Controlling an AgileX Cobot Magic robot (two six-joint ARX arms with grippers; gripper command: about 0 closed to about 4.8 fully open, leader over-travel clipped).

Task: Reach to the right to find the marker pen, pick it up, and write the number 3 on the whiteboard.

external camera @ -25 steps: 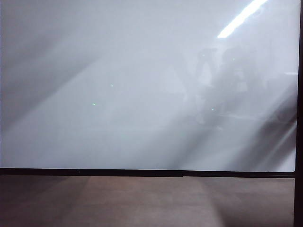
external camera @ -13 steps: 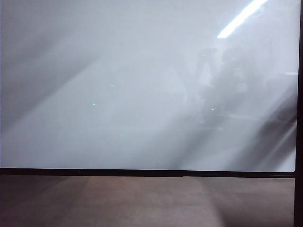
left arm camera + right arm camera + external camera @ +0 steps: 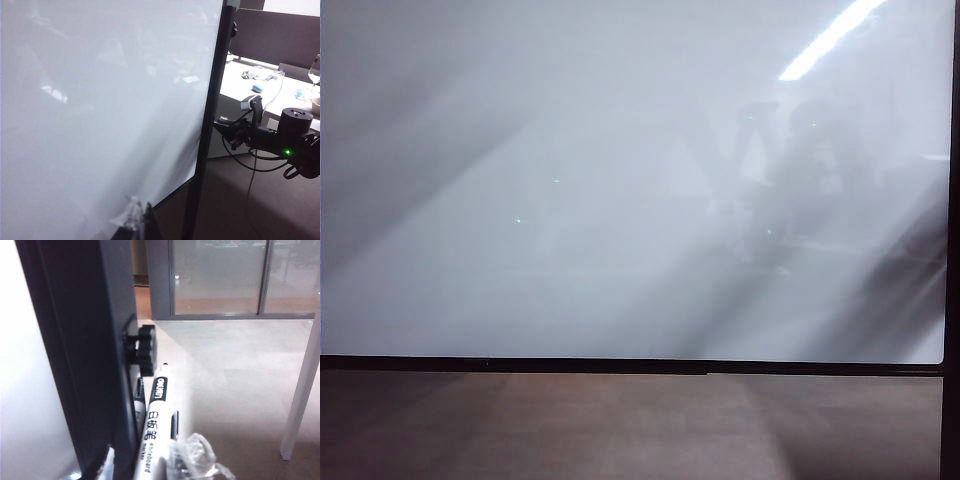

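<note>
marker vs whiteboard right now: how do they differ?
Size: the marker is a thin stick; the whiteboard fills most of the exterior view. Marking: the marker carries black print; the whiteboard is blank, no 3 yet. Place: the marker sits between the right hand's fingers beside the whiteboard's dark frame. Both are white.

Board ahead, pen off its right edge

We face the whiteboard [image 3: 620,180], which fills nearly all the exterior view, the floor [image 3: 620,425] before it. In the right wrist view the marker pen [image 3: 154,427] lies between our right gripper's [image 3: 150,460] fingers, just beside the board's frame [image 3: 85,355] and below a knob [image 3: 142,349]. Our left gripper [image 3: 137,220] hangs near the board's face.
</note>
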